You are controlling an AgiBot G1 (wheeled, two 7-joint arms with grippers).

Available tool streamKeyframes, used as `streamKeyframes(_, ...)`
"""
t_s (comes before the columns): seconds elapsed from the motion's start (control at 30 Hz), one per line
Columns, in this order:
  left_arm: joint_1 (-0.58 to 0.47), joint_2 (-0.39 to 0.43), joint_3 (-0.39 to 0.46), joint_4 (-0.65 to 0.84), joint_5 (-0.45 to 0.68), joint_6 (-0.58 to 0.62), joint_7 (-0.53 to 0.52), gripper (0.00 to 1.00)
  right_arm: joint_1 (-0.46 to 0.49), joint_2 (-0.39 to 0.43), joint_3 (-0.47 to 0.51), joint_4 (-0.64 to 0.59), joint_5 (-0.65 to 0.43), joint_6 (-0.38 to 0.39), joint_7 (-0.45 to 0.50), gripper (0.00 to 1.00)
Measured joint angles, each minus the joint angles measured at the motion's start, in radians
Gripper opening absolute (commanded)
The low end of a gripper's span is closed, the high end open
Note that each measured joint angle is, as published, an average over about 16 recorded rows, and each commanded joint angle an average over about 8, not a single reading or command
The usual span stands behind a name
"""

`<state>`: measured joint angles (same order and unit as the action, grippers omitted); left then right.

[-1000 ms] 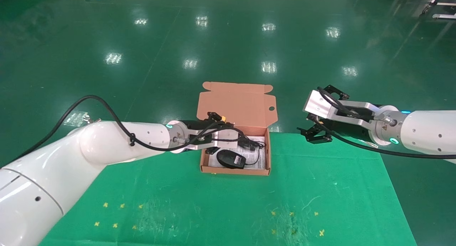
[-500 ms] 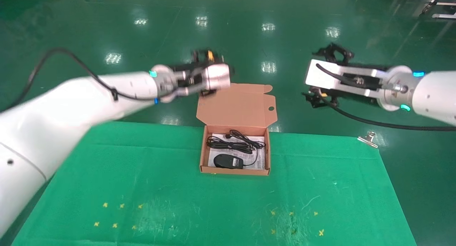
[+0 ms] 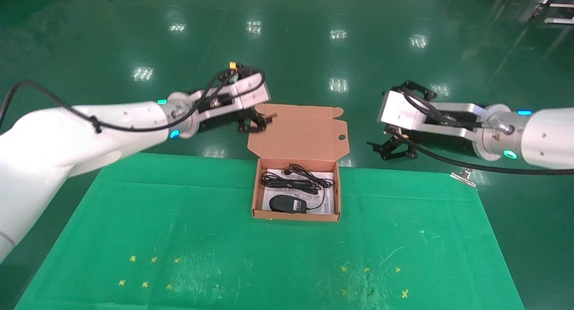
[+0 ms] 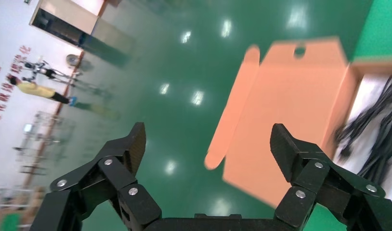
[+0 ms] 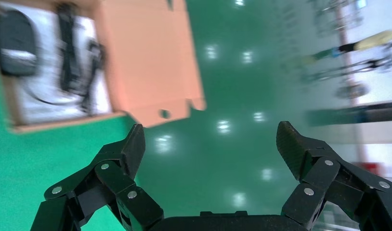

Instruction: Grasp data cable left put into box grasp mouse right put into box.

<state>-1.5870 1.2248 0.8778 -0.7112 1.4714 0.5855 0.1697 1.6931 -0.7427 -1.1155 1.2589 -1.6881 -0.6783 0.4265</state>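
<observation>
The orange-brown box [image 3: 254,198] stands open on the green cloth, lid flap [image 3: 298,133] upright. On its white floor lie the black mouse [image 3: 287,203] near the front and the black data cable [image 3: 293,179] bundled behind it, a thin cord curling between them. My left gripper [image 3: 252,124] hangs open and empty beside the lid's left edge, above the floor behind the table. My right gripper [image 3: 391,148] is open and empty, off to the right of the lid. The left wrist view shows its open gripper [image 4: 208,144] facing the lid [image 4: 290,106]. In the right wrist view, the open gripper [image 5: 211,142] sees the mouse [image 5: 13,41] and cable [image 5: 71,62].
A metal binder clip [image 3: 462,175] lies at the cloth's back right edge. Small yellow marks [image 3: 148,269] dot the cloth's front. Shiny green floor [image 3: 314,41] lies beyond the table.
My left gripper has risen out of the box and now hangs by the lid's left edge. The cable bundle stays in the box. My right gripper rose, then dropped slightly.
</observation>
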Motion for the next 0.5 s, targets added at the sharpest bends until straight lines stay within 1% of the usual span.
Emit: streamKeyframes(0.5, 0.127, -0.152, -0.149, -0.142, -0.184, 0.226, -0.089, 1.0, -0.15, 0.032, 0.203, 0.006, 0.232, -0.198, -0.058, 1.0)
